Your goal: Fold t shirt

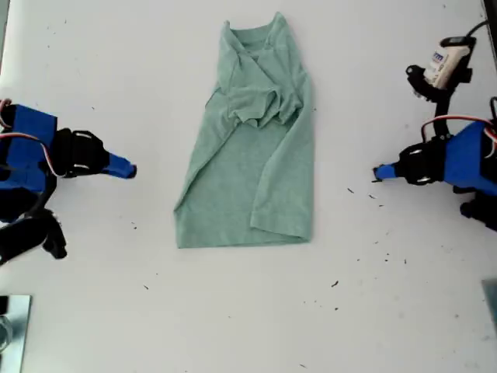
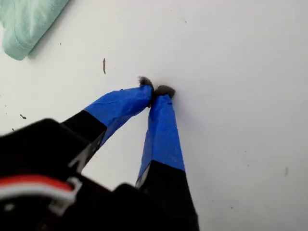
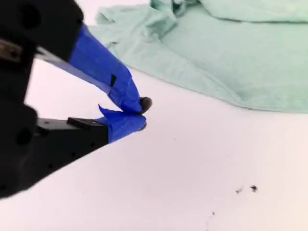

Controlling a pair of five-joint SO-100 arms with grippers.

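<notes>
white table (image 1: 404, 326), t shirt (image 1: 252, 171) half-folded (sleeves bunched, indistinct).

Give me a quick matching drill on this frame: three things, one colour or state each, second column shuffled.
Things:
1. t shirt
2. my first gripper
3. table

Colour or state:
A. white, dotted with dark specks
B. blue-taped fingers, tips together, holding nothing
C. sage green, partly folded, lying on the table

Pairs: 1-C, 2-B, 3-A
</notes>
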